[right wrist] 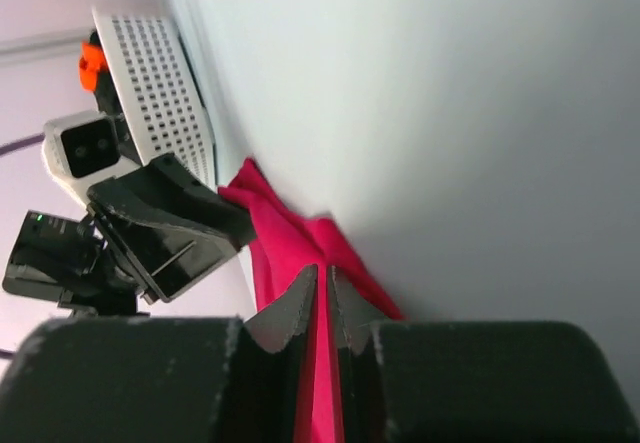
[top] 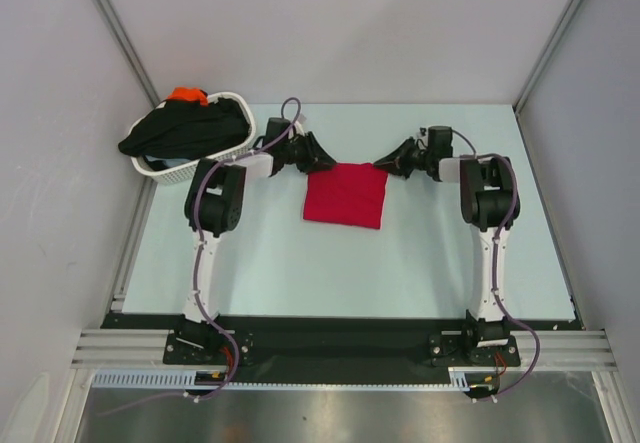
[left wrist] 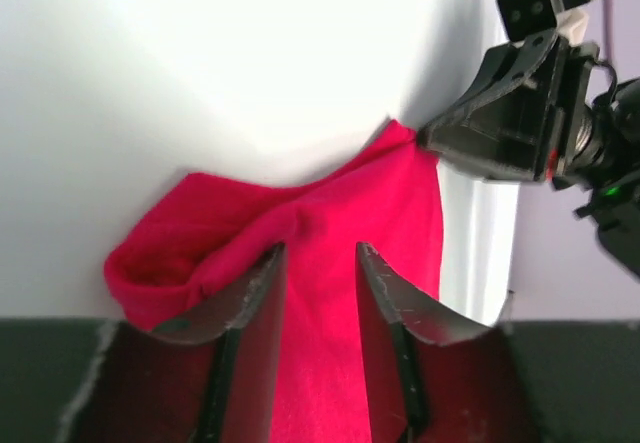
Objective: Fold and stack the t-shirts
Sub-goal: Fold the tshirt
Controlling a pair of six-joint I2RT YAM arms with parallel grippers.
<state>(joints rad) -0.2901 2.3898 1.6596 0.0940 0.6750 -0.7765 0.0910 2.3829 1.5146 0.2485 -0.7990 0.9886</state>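
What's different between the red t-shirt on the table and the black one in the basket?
The red t-shirt lies folded into a neat square on the table; the black t-shirt is a crumpled heap spilling over the rim of the white basket. The left pincer and right pincer are at the red one's far corners; neither touches the black one. Both are plain-coloured cloth.

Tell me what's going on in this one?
Both arms are working on the red t-shirt, which lies folded into a rough square on the table. The right gripper is pinched shut on its far right corner. The left gripper is at the far left corner with cloth between its fingers, but a firm grip isn't clear. A black shirt and an orange shirt sit heaped in the white basket.
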